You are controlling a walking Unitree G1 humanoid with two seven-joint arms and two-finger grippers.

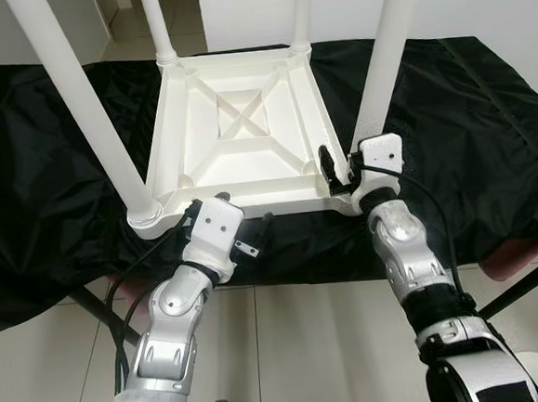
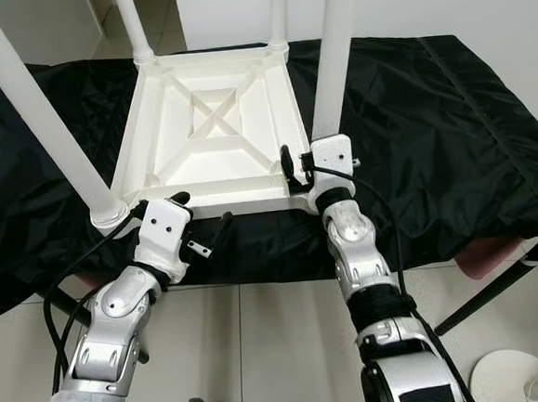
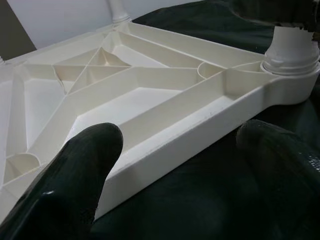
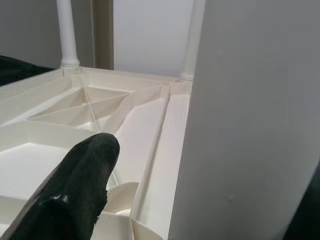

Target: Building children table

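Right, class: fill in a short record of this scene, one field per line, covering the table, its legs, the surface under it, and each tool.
Table: white children's table, upside down, ribbed underside facing up
Legs: four white legs fitted at the corners, pointing up
Surface: black cloth under the table
Left tool: open, fingers either side of the table's near edge
Right tool: at the near right corner, beside that leg's base; grip unclear

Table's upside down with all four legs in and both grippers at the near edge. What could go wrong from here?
1. The right gripper sits at the near-right leg; a sideways push could lever it in its socket.
2. The left gripper straddles the table edge, open; lifting one-sided could tip it.
3. The black cloth looks slick, so the table may slide.
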